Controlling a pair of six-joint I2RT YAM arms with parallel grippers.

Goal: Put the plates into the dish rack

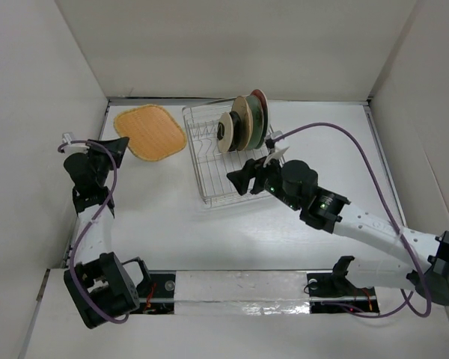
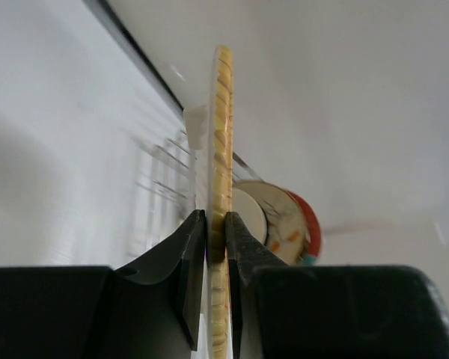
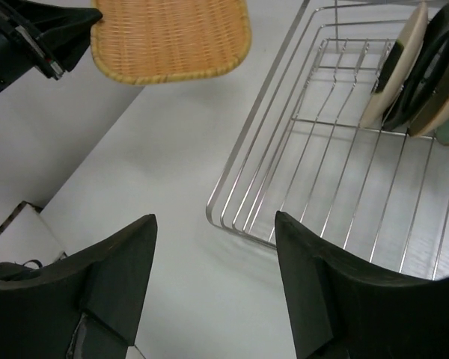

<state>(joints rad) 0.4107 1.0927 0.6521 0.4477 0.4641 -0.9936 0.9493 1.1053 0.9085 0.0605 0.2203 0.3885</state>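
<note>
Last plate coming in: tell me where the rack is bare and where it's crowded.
Bare: the near slots of the dish rack, between the front standing plate and the near rim. Crowded: the far end, packed with plates, and the near right corner, where the open right gripper hovers.

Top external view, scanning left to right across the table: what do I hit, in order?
left gripper → orange plate → dish rack → racked plates

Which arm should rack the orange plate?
Right. The left end effector is shut on the orange plate; the right end effector is open and empty by the dish rack.
</note>
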